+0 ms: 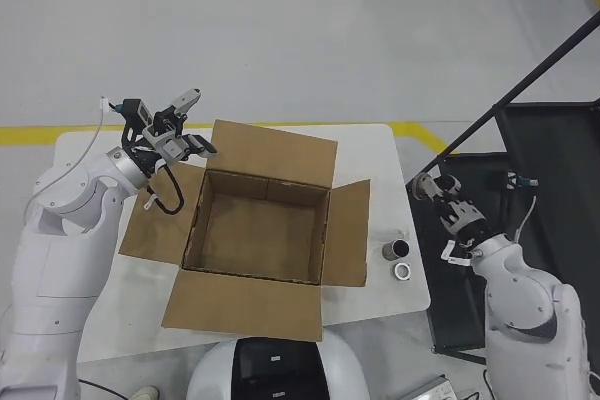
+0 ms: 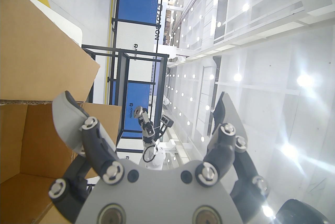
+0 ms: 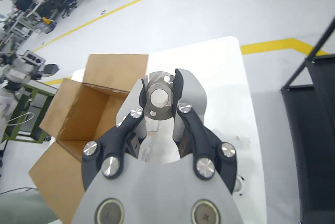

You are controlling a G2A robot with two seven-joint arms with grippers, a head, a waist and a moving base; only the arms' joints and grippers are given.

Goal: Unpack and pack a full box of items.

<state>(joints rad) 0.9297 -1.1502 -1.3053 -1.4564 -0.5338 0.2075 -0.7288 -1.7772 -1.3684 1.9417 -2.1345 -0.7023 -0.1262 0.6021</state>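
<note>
Open cardboard box (image 1: 260, 235) at the centre of the white surface (image 1: 370, 150), all four flaps folded outward and its bare brown floor showing. The left claw (image 1: 193, 123) hangs above the box's far left corner, where the far flap meets the left flap. Its fingers (image 2: 68, 115) are spread wide and grip nothing, and in the left wrist view one of them overlaps the box's corrugated edge. The right claw (image 3: 159, 76) sits just off the surface's right edge, above the black rack (image 1: 570, 170) that stands beside the surface. It is closed on a metal flange (image 3: 162, 111), a round disc with a raised hub, a central bore and small holes through its rim. The dark pads (image 3: 179, 89) clamp the hub from two sides, and the flange's flat face is turned toward the wrist camera, clear of the surface and the box. Near the right edge of the surface, just beside the box's right flap, stand two small parts close together. One is a dark cylindrical part (image 1: 395, 247). The other is a pale ring (image 1: 403, 270) on the side nearer the robot. Whether the two touch cannot be told. A yellow floor line (image 1: 20, 133) runs behind the surface's far edge.
</note>
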